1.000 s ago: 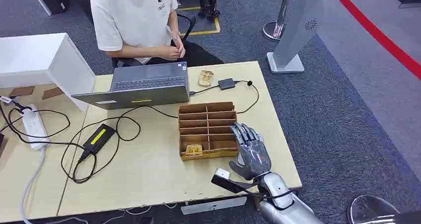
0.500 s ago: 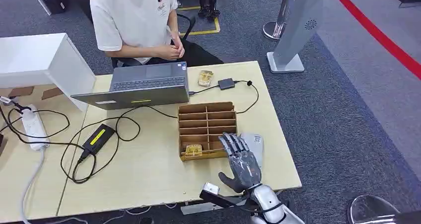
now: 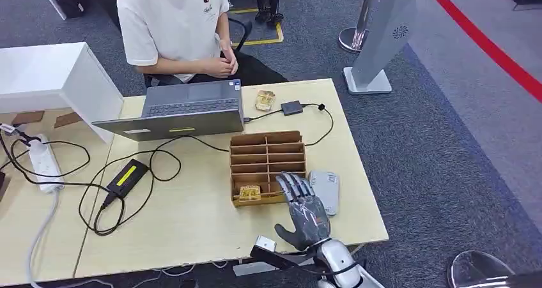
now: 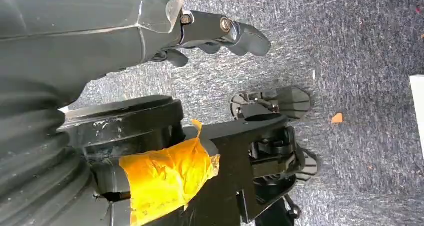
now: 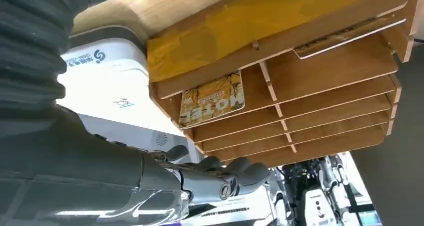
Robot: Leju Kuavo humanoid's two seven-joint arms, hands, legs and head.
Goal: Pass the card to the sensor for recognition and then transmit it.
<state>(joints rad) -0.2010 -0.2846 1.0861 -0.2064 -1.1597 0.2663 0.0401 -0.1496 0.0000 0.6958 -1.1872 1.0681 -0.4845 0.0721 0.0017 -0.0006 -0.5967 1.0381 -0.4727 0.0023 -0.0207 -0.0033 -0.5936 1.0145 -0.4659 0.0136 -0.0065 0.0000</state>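
One card point(image 3: 248, 192) lies in the wooden divider box's point(image 3: 267, 149) front-left slot. Right hand point(image 3: 305, 212), fingers spread and holding nothing, hovers at that box's front-right corner, partly hiding the grey sensor point(image 3: 326, 191). Left hand's point(image 4: 220, 30) grasp is empty.

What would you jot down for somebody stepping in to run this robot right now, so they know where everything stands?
Right hand: holds nothing, fingers spread, over the near right corner of the wooden divider box.
Left hand: hangs beside the body above the carpet, fingers open, nothing in it.
Card: lying in the box's near left compartment, not yet picked up. A second card lies by the laptop.
Grey sensor pad: on the table just right of the box, beside the right hand.
Done: nothing of the task yet.
Left: grasp the card, present it to the sensor, then hand it on, probably to the seated person.
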